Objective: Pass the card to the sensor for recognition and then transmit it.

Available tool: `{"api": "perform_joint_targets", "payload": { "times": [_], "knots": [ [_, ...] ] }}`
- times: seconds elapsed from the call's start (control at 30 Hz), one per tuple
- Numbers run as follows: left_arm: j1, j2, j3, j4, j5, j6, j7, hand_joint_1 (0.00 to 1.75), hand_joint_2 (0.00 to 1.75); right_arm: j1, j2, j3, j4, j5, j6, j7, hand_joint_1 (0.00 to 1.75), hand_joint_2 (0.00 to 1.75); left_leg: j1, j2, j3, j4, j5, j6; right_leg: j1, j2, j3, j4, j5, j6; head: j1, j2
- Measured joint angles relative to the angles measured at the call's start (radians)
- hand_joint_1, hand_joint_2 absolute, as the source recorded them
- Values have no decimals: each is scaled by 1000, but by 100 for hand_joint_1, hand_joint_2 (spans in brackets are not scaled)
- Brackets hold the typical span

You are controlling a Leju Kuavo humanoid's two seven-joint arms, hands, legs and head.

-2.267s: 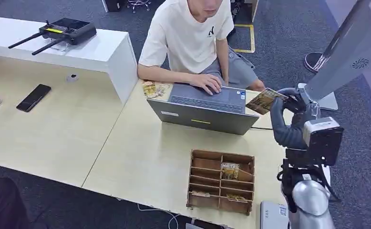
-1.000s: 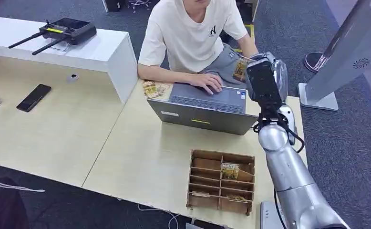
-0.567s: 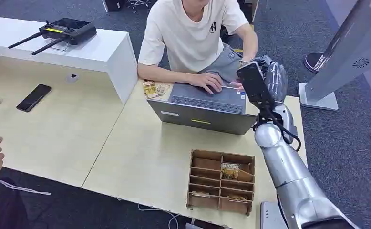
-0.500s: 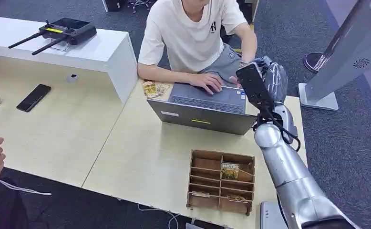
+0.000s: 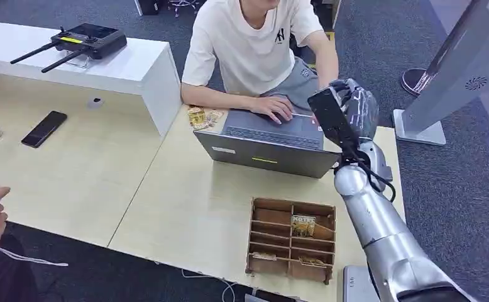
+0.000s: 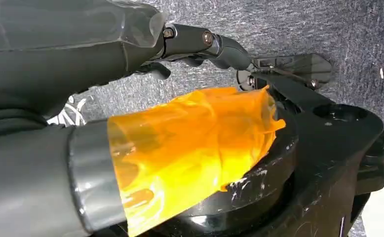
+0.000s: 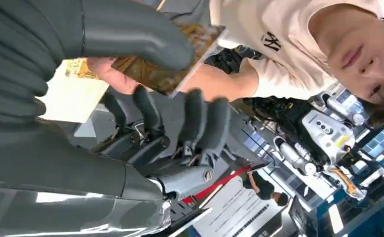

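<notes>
While person's hand (image 7: 112, 79) meets card (image 7: 170, 64), right hand (image 5: 355, 107), fingers still gripping it, dips slightly.

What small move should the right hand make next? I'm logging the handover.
Probably let go of the card: the right hand holds it under its thumb, and the person's hand already touches it, so loosening the grip would likely pass it over.

The head view looks forward and down from high over the pale wooden table (image 5: 185, 207). The right wrist view, turned, sits close behind the grey right hand (image 7: 106, 98), facing the seated person in the cream T-shirt (image 7: 279, 44), shared with the head view's upper centre (image 5: 254, 44). The left wrist view looks down at grey carpet (image 6: 279, 29).
</notes>
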Motion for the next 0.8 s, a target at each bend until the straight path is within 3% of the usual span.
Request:
{"api": "perform_joint_targets", "payload": {
  "times": [0.27, 0.53, 0.57, 0.6, 0.8],
  "knots": [
    [0, 0, 0, 0, 0, -1, 1, 0, 0, 1, 0, 5, 13, 25, 1, -2, 0, 175, 0, 0, 0, 0, 0, 0, 0, 0, 0, 0, 0, 0, 0, 0],
    [0, 0, 11, 0, -1, -8, 0, 0, 0, 54, 0, 5, -62, -21, 38, -58, 3, 175, 0, 0, 0, 0, 0, 0, 0, 0, 0, 0, 0, 0, 0, 0],
    [0, 0, 12, 0, -1, -8, -1, 0, 0, 66, 0, 5, -83, -34, 45, -63, 28, 175, 0, 0, 0, 0, 0, 0, 0, 0, 0, 0, 0, 0, 0, 0],
    [0, -1, 15, 0, -2, -8, -2, 0, 0, 87, 0, 5, -126, -59, 56, -76, 175, 175, 0, 0, 0, 0, 0, 0, 0, 0, 0, 0, 0, 0, 0, 0],
    [0, -2, 37, 0, -1, -18, -15, 0, 0, 191, -1, 5, -353, -130, 88, -85, 175, 175, 0, 0, 0, 0, 0, 0, 0, 0, -1, 0, 0, 0, 0, 0]
  ]
}}
